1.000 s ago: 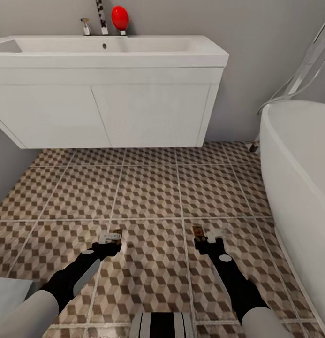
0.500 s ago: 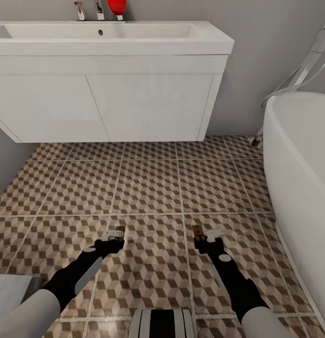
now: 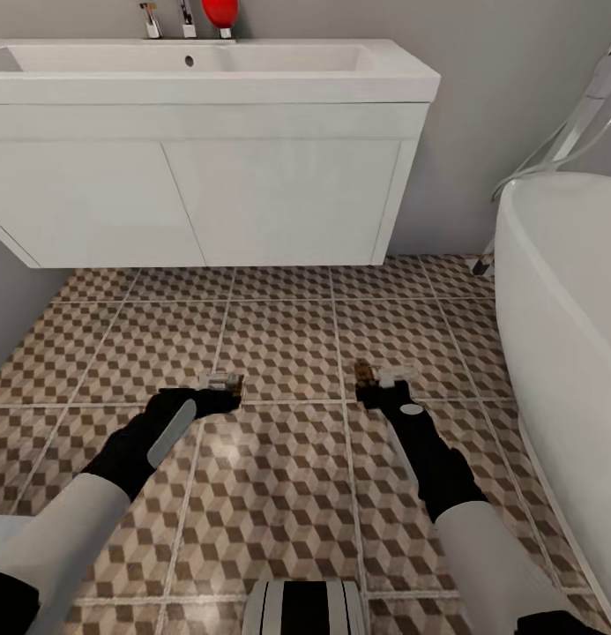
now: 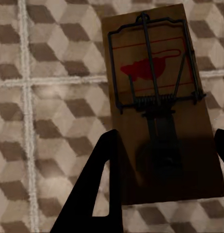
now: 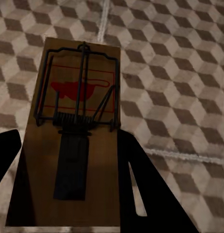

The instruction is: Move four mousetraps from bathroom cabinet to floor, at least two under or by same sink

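We're looking down over both arms, stretched out low above the bathroom floor [image 3: 279, 353]. The left gripper [image 3: 224, 388] is clamped on a mousetrap [image 3: 227, 382], and from the left wrist camera we see that mousetrap [image 4: 158, 102] lying flat between the two dark fingers [image 4: 92, 194], its far end with the red spot and wire bar reaching well past the fingertips, its near end tucked back between them. A pale grout line crosses the tiles beneath it.

Over to the right gripper [image 3: 376, 388], and it's the same story: closed around a second mousetrap [image 3: 365, 374]. In the right wrist view that mousetrap [image 5: 75, 131] sits between the black fingers [image 5: 146, 189], the board's edges up against them on both sides, the spring and red mark out ahead of the tips. Whether either board touches the tiles, we cannot tell from here.

The two grippers are well apart from each other, side by side, both pointing toward the bathroom sink [image 3: 208, 79]. The sink's boxy white front hangs ahead of both grippers, with open tile between. Beyond the right gripper's outer side stands the white bathtub [image 3: 561, 291]. On the sink's back edge we spot a chrome tap [image 3: 150, 19] and a red round object [image 3: 220, 12].
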Robot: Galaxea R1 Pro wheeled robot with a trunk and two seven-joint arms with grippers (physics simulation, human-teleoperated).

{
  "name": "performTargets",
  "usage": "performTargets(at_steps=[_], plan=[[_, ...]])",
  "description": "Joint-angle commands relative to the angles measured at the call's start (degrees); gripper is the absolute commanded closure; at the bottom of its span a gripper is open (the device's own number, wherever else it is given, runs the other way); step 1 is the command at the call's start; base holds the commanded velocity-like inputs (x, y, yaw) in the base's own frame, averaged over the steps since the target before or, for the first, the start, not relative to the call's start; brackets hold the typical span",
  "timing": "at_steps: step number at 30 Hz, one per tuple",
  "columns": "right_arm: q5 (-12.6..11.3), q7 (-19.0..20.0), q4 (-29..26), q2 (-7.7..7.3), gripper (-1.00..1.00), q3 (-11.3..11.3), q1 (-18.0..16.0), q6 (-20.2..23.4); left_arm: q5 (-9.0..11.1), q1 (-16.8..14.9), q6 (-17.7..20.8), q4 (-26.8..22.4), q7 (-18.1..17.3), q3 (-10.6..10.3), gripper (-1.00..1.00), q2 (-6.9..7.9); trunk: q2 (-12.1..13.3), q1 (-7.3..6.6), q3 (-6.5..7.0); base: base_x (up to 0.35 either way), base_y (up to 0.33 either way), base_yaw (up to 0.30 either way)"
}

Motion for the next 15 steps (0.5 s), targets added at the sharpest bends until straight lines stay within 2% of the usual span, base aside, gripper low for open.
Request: performTargets(at_steps=[1,4,6,10,13,15], plan=[[0.51,-0.1,1.05,0.47,1.0,0.11,-1.08,0.48,-0.01,-1.8,0.65,0.73,0.56,0.2,1.0,-0.07,-0.01,0.0,-0.05,0.0,0.0,0.0],[0.51,-0.03,5.31,1.07,1.0,0.15,-2.77,0.12,-1.89,-3.88,1.24,1.3,0.53,0.69,1.0,-0.23,-0.01,0.0,-0.05,0.0,0.0,0.0],[0.51,0.0,8.11,1.25,1.0,0.17,-3.29,-1.73,-3.12,-4.48,1.37,1.03,0.45,0.8,1.0,-0.19,-0.01,0.0,-0.05,0.0,0.0,0.0],[0.51,-0.02,10.96,1.37,1.0,0.23,-3.58,-6.15,-3.96,-4.83,1.53,-2.19,0.5,0.62,1.0,0.0,-0.01,0.0,-0.05,0.0,0.0,0.0],[0.51,-0.02,11.61,1.35,1.0,0.24,-3.64,-7.29,-4.11,-4.93,2.01,-5.39,0.64,0.48,1.0,0.21,-0.01,0.0,-0.05,0.0,0.0,0.0],[0.56,-0.03,11.57,1.36,1.0,0.28,-3.65,-7.71,-4.22,-4.96,3.91,-7.96,0.72,0.4,1.0,0.28,-0.01,0.0,-0.05,0.0,0.0,0.0]])
